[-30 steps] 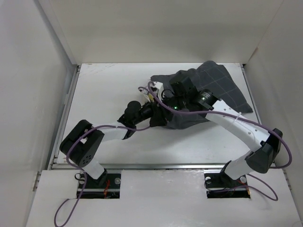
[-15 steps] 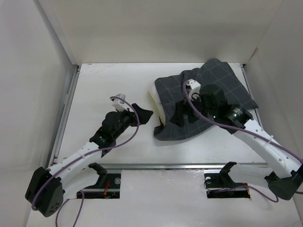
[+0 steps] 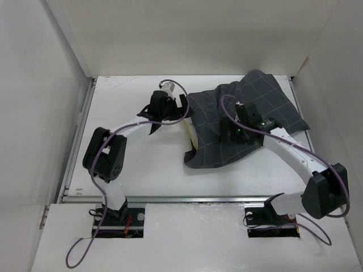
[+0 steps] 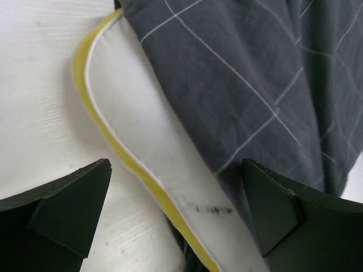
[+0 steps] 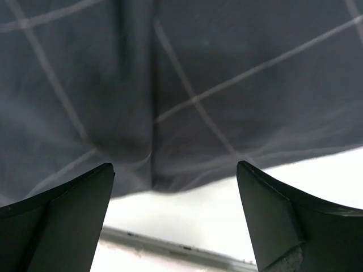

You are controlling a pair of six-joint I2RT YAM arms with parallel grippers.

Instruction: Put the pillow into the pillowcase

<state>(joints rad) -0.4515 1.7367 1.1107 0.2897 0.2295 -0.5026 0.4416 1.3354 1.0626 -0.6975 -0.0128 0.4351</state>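
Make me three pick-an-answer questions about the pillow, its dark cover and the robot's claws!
1. Where does the pillow peek out of the pillowcase?
A) on the side by the left claw
B) on the side by the right wall
C) nowhere

2. What colour is the pillow's edge trim?
A) red
B) yellow
C) green

3. How are the left claw and the right claw?
A) both shut on fabric
B) both open, holding nothing
C) one holding the pillow

Answers:
1 A, a pale strip shows beside the left claw.
2 B, the left wrist view shows a yellow rim.
3 B, both wrist views show them spread wide with nothing pinched.
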